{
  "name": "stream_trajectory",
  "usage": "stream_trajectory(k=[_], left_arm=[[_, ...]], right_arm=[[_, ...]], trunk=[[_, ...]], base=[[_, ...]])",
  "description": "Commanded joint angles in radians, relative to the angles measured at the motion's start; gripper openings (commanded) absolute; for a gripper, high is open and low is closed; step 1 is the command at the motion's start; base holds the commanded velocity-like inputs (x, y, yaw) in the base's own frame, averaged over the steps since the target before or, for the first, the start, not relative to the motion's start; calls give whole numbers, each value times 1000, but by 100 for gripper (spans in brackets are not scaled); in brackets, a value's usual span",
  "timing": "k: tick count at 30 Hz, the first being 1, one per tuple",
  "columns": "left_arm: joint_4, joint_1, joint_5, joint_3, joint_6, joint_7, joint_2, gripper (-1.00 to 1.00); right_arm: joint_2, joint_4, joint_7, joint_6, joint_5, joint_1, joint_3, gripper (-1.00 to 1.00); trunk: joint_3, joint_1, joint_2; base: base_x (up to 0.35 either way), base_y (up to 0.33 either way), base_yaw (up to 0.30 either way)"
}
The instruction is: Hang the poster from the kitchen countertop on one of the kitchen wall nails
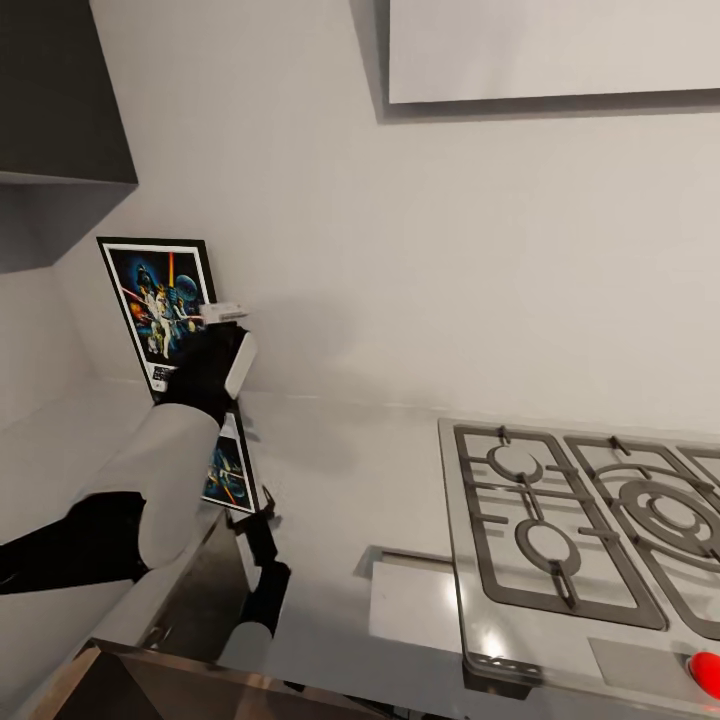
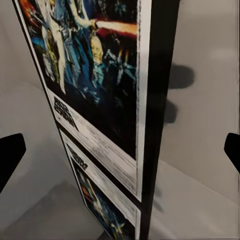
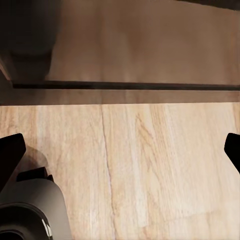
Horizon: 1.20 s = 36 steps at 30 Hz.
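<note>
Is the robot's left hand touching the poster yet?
Apart. In the left wrist view, both fingertips sit wide at the edges, with the poster between them untouched.

Framed poster [image 1: 160, 300] stands upright on glossy grey countertop [image 1: 340, 480], against wall.

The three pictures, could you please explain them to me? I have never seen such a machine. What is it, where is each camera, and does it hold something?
This is a simulated two-armed robot in a kitchen. The head view looks down from its head: the left arm reaches to the poster, which stands on the light-grey countertop leaning against the wall, with its reflection below. A steel gas hob lies to the right. The left wrist view looks along the left gripper: its fingers are spread on either side of the poster's edge, so nothing is held yet. The right wrist view shows the right gripper open above a wooden floor.
</note>
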Motion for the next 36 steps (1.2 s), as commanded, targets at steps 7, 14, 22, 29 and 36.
stream_trajectory(k=[7, 14, 22, 29, 36], left_arm=[[3, -16, -2, 0, 63, 1, -30, 100], [124, -153, -15, 0, 77, 33, -32, 100], [141, -206, -34, 2, 76, 152, -30, 100], [137, -209, -34, 4, 75, 189, -29, 100], [134, -209, -33, 5, 73, 193, -29, 100]], right_arm=[[1, -2, -1, -1, 1, 0, -1, 100], [2, -2, -1, -3, 1, 0, 0, 100], [2, -2, -2, -3, 1, 0, 0, 100], [1, -2, -2, -3, 1, 0, 0, 100], [2, -2, -2, -3, 1, 0, 0, 100]], trunk=[[-7, 0, -1], [-18, 0, -1], [-31, 0, -1], [-42, 0, -1], [-53, 0, -1]], base=[[0, 0, 0], [0, 0, 0], [0, 0, 0], [0, 0, 0], [0, 0, 0]])
